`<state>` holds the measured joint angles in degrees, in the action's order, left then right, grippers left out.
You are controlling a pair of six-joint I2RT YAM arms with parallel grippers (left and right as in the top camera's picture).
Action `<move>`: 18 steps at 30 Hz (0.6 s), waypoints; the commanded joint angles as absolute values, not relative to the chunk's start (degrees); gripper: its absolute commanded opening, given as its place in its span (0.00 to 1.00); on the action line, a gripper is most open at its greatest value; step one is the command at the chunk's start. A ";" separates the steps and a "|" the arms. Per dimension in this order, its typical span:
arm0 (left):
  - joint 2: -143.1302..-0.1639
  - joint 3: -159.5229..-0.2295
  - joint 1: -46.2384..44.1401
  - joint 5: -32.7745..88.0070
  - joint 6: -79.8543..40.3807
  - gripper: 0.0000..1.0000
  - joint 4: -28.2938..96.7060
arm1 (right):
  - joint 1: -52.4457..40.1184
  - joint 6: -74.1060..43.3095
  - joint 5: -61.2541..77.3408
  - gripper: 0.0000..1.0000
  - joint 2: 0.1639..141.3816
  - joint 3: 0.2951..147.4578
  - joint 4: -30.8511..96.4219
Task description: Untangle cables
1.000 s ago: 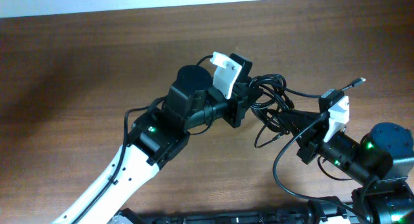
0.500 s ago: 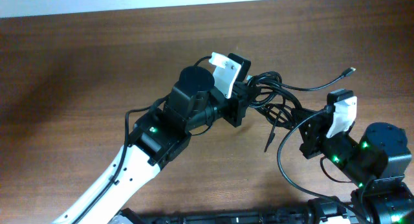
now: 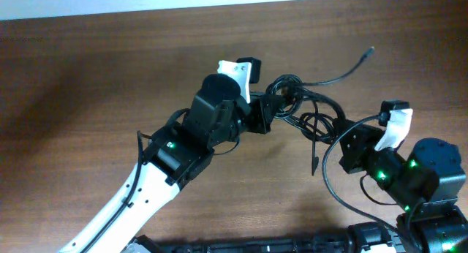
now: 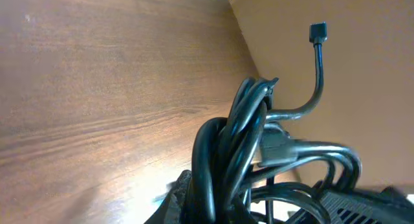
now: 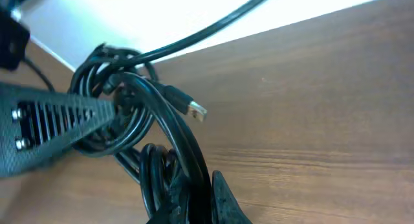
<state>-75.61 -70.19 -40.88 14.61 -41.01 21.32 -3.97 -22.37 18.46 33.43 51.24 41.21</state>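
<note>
Right of centre, the left pincer (image 3: 269, 110) and the right pincer (image 3: 349, 141) each clamp the tangled cables (image 3: 294, 92) between them.

My left arm (image 3: 139, 191) is a white shell below its round black motor housing (image 3: 218, 96), with a green light (image 3: 172, 145) between. Just beside the housing, a white plate (image 3: 234, 70) caps my left gripper (image 3: 272, 110). Well right of the housing, my right arm (image 3: 428, 172) is black with green lights and a white tip.
</note>
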 commanded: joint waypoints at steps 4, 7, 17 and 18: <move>-75.31 -70.91 -37.69 4.64 -67.59 0.00 21.56 | -3.36 -36.45 9.65 0.04 32.88 52.07 41.32; -75.31 -70.91 -37.69 4.62 -71.20 0.00 21.21 | -3.38 -41.28 10.07 0.04 32.88 52.07 41.15; -75.33 -70.91 -37.71 -3.27 -71.22 0.00 16.64 | -3.38 -50.02 23.81 0.04 32.88 52.07 34.87; -75.33 -70.91 -37.69 -3.27 -71.22 0.00 15.38 | -3.38 -50.00 23.77 0.04 32.88 52.07 34.87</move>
<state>-75.61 -70.19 -40.05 6.44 -70.59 17.39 -3.90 -49.47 23.20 33.80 51.22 34.96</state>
